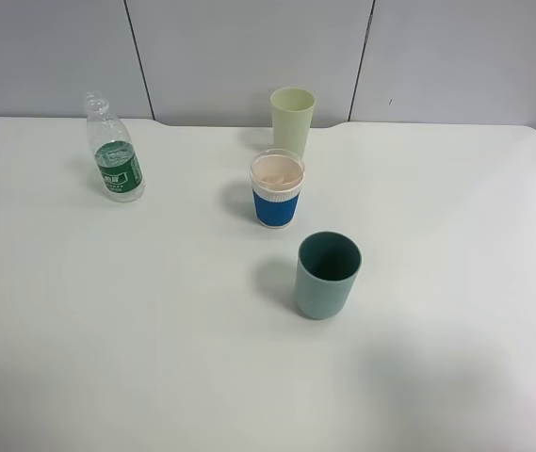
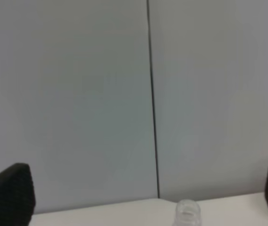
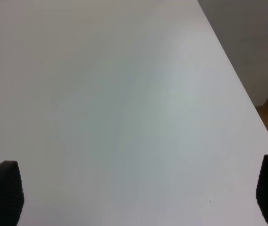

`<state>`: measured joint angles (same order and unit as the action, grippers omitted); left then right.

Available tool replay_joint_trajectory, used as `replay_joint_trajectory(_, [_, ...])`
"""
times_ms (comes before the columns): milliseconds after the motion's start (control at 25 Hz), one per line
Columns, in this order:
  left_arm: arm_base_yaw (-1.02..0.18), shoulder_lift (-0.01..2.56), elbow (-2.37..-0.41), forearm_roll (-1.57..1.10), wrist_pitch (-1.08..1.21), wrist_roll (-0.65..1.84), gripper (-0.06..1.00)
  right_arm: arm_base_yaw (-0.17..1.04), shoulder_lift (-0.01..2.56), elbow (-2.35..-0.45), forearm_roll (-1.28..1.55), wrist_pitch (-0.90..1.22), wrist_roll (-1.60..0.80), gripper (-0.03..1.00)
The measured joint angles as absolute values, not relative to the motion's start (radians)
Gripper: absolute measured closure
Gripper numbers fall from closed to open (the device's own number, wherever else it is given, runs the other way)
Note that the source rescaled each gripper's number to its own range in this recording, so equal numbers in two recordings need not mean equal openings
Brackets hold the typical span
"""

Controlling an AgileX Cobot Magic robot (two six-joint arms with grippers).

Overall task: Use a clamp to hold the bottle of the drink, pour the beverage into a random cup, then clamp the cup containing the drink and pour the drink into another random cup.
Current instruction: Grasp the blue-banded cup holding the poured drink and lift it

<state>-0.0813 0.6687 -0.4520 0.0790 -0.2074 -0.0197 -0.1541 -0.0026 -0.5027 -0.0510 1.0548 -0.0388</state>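
1. Nearest: teal cup, upright on the white bench, right of centre
2. Behind it: clear cup with blue band, upright; then pale green cup, upright near the far edge
3. bottle: upright at far left, green label, well apart from the cups
4. left tool: released, fingers wide apart, holding nothing; bottle mouth shows ahead between them
5. right tool: released, holding nothing, above the bench near its right edge

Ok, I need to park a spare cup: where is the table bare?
Bare: the near strip before the teal cup, the right side past the cups, and between the bottle and the blue-sleeved cup. Crowded: the middle, where those cups and the pale green cup line up.
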Motion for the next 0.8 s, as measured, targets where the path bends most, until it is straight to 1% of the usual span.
replay_joint_trajectory(160, [-0.081,0.554,-0.515,0.079,0.021,-0.02,-0.05,-0.154,-0.003,-0.503,-0.051,1.055,-0.039,-0.02])
replay_joint_trajectory(320, [-0.081,0.463,-0.55,0.079,0.195,-0.02,-0.05,-0.154,-0.003,-0.503,-0.051,1.055,-0.039,-0.02])
replay_joint_trajectory(600, [-0.081,0.338,-0.558,0.078,0.444,0.022,-0.05,-0.154,-0.003,-0.503,-0.051,1.055,-0.039,-0.02])
replay_joint_trajectory(800, [-0.037,0.21,-0.558,0.063,0.571,0.03,-0.05,-0.154,-0.003,-0.503,-0.051,1.055,-0.039,-0.02])
